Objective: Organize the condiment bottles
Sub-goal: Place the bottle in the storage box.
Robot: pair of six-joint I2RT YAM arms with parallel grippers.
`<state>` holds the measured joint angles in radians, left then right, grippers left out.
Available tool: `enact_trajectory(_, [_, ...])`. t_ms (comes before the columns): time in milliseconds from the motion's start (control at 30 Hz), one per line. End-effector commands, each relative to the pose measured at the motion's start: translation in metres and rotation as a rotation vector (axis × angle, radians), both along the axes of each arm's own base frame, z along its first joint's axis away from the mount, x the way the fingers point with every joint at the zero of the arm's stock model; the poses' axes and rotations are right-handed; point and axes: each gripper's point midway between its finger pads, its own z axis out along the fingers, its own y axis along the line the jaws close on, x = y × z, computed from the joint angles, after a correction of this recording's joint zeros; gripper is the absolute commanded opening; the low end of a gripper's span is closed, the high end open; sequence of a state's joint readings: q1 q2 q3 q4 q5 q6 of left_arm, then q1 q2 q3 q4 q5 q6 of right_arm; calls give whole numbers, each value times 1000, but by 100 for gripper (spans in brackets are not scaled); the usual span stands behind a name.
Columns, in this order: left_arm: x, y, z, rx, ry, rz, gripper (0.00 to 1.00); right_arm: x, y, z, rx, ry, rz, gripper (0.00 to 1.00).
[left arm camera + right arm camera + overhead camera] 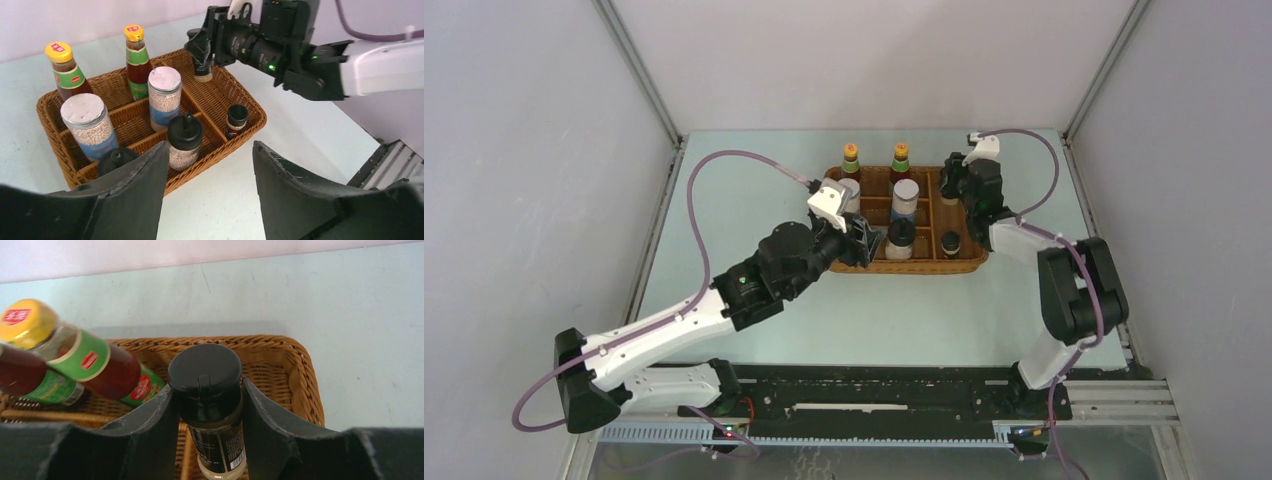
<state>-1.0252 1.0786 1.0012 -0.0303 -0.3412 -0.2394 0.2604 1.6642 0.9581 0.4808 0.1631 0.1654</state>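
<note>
The brown wicker tray (924, 266) holds two yellow-capped dark sauce bottles (67, 70) (136, 60) at the back, two silver-topped shakers (90, 125) (164, 95), two white black-capped bottles (184, 140) (116, 159) and one tiny dark bottle (237, 119) at the front right. My right gripper (207, 387) is shut on a taller dark bottle (205, 370), upright over the tray's back right compartment (202, 70). I cannot tell whether it touches the tray's floor. My left gripper (210, 150) is open and empty, high above the table near the tray.
The tray has wicker dividers (200, 107). The right arm (300, 55) reaches over the tray's far right corner. Bare table lies in front of the tray (874, 320) and right of it (310, 125). Grey walls stand on both sides.
</note>
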Motion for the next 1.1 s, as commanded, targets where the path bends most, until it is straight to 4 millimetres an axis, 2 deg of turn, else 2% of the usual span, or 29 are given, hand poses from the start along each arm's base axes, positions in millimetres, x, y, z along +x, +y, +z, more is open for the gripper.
enact_trajectory(0, [1, -1, 27, -163, -83, -1, 67, 37, 3, 44, 79, -171, 30, 0])
enact_trajectory(200, [-3, -10, 25, -205, -96, -47, 66, 64, -7, 23, 66, -139, 11, 0])
enact_trajectory(500, [-5, -13, 29, -224, -128, -69, 66, 84, -20, 6, 39, -67, -32, 0])
enact_trajectory(867, [-6, -12, 29, -229, -137, -70, 67, 90, -24, -16, 21, 57, -84, 0])
enact_trajectory(1067, [-7, -11, 30, -224, -147, -75, 66, 89, -19, -22, 36, 110, -94, 0])
